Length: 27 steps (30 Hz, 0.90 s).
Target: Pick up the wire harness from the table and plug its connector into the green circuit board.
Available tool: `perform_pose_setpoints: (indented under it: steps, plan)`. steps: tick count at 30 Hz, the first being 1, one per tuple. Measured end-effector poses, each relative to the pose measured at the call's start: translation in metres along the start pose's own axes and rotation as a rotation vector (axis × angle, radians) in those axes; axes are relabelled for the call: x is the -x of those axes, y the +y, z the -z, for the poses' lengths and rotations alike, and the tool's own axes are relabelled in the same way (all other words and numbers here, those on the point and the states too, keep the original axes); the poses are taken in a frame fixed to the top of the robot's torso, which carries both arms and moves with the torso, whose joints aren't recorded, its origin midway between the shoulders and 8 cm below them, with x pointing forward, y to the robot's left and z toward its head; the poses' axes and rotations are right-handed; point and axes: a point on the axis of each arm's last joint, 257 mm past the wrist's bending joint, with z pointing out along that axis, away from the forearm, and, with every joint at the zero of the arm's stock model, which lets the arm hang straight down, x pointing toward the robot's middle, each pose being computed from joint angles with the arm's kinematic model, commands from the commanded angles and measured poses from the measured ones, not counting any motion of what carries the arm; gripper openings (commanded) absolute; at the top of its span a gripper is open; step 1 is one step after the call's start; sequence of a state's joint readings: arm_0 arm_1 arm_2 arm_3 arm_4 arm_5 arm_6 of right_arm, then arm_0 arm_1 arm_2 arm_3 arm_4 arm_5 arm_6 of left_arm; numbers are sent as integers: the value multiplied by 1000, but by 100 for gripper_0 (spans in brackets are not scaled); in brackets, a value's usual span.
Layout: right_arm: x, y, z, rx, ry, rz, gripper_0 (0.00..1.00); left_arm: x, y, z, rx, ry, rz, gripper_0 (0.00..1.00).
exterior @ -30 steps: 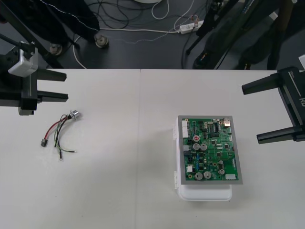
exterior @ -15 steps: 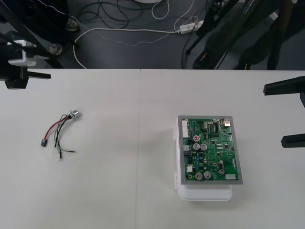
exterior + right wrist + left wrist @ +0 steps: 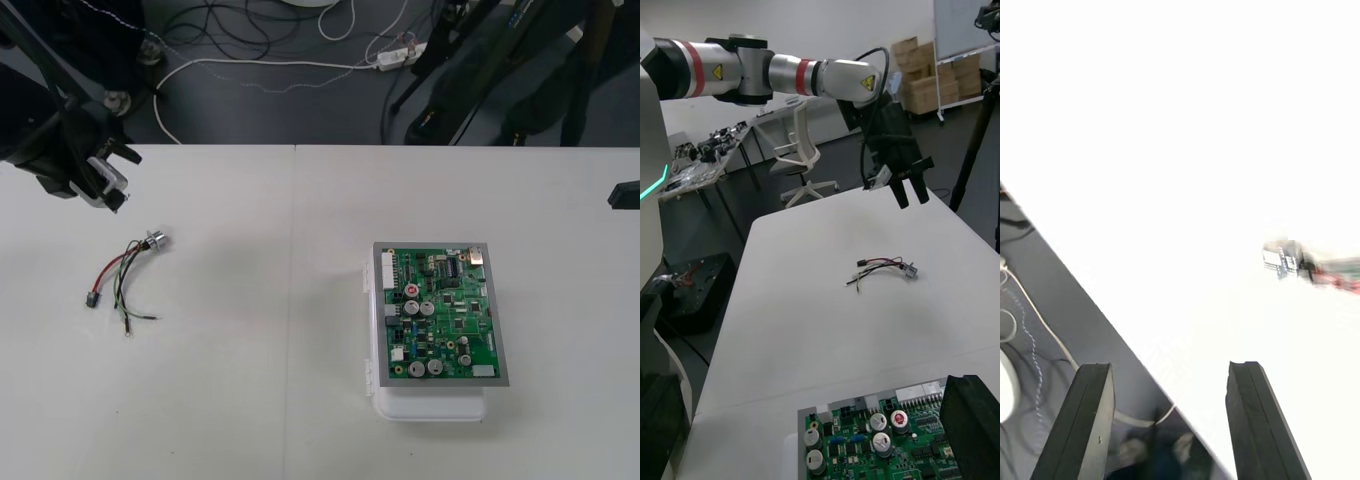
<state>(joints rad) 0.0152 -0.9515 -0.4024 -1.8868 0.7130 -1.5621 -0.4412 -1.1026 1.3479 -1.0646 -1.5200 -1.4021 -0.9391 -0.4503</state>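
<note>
Your left gripper (image 3: 1169, 367) hovers with fingers parted and empty at eleven o'clock from the wire harness (image 3: 125, 270). The right gripper (image 3: 625, 195) is cropped at the table's three o'clock edge, so you cannot tell its grip.

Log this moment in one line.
harness: on table, unplugged | left end effector: open, hovering near harness | right end effector: moving away, right edge | board: on base

Left arm (image 3: 752, 69): silver links banded by red rings, yellow warning labels, a black cable (image 3: 863, 161) running to the left gripper (image 3: 914, 201) with two black fingers (image 3: 1251, 420).
</note>
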Motion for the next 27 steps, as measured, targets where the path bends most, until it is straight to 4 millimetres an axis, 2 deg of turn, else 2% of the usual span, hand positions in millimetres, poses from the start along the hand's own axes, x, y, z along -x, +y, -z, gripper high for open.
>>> perform_pose_setpoints:
  steps: [8, 13, 18, 23, 27]
  plan:
    - [13, -5, 13, -31, -42, 93, 100, -46, -13, -10, -67, 153, -133, 44]
    - [20, -3, 14, -28, -65, 216, 100, -62, -20, -20, -98, 214, -420, 46]
    - [24, 0, 15, -22, -84, 233, 100, -61, -21, -33, -139, 215, -742, 50]
    - [25, 0, 15, -25, -85, 325, 100, -47, -12, -48, -131, 195, -818, 50]
    - [25, 0, 14, -24, -88, 324, 100, -38, -17, -60, -148, 172, -871, 50]
